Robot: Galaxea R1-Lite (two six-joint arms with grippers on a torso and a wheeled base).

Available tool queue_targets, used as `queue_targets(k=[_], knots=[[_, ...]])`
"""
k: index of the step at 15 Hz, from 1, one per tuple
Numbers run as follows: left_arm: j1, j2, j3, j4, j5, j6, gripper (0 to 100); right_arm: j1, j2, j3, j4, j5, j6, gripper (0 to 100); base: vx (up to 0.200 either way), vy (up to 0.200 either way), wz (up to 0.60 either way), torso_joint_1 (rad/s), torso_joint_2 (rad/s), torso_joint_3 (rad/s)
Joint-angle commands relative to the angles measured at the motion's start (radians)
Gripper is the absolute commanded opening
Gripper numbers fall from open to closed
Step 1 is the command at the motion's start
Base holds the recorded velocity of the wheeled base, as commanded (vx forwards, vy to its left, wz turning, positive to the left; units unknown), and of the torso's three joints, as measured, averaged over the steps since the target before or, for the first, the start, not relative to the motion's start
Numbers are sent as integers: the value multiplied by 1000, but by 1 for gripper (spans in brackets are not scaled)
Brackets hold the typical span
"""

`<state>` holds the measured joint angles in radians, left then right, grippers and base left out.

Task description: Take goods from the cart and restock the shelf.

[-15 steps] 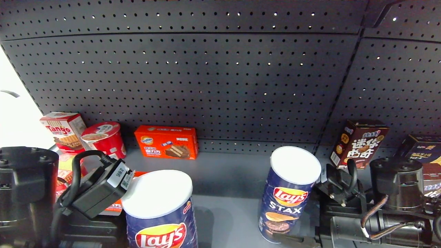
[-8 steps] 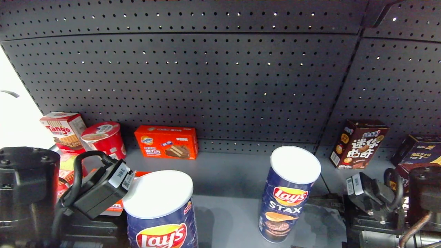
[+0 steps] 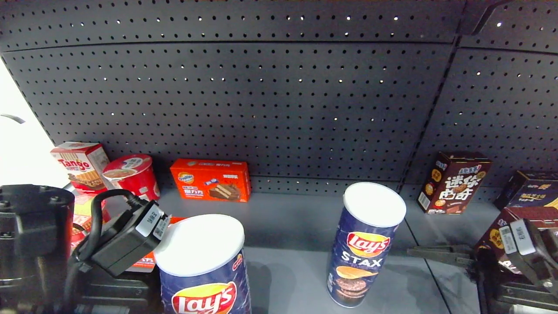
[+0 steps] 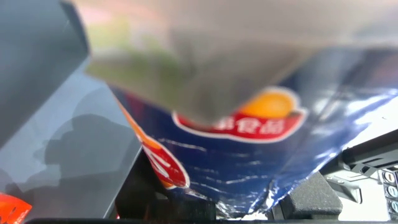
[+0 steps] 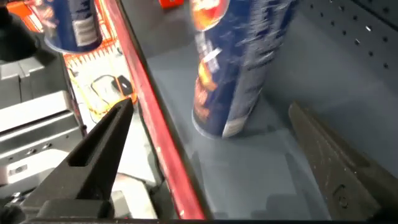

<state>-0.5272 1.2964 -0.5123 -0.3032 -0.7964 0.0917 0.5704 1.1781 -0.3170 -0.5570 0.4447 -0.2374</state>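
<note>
A dark blue chips can with a white lid is at the shelf's front left, and my left gripper is shut around its lower body. A second chips can stands upright and free on the grey shelf right of centre. My right gripper is open, level with the base of that can and a short way back from it. One of its fingers shows to the right of the can, not touching it.
Along the back stand an orange wafer box, a red cup and a red-and-white box. Brown cookie boxes stand right of the divider. A red strip runs along the shelf's front edge. Bare shelf lies between the cans.
My right gripper has moved away from the right can, open, back to the right. That can stays upright. The left arm and its can have not moved.
</note>
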Motion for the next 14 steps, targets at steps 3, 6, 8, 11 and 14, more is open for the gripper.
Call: queue_targets(k=[3, 6, 8, 11, 14], knots=[[0, -2, -2, -2, 0, 0, 0, 3, -304, -20, 243, -52, 0, 100, 0, 0, 0, 0, 0, 0], [3, -2, -40, -5, -1, -1, 0, 2, -472, -74, 434, -93, 3, 100, 0, 0, 0, 0, 0, 0], [3, -2, -60, -13, -1, -1, 0, -3, -526, -74, 454, -106, 4, 100, 0, 0, 0, 0, 0, 0], [-4, 6, -60, -99, 46, -4, 0, -6, -661, -47, 454, -142, 144, 100, 0, 0, 0, 0, 0, 0], [-11, 11, -66, -106, 123, -3, 0, -7, -744, 1, 457, -219, 153, 100, 0, 0, 0, 0, 0, 0]])
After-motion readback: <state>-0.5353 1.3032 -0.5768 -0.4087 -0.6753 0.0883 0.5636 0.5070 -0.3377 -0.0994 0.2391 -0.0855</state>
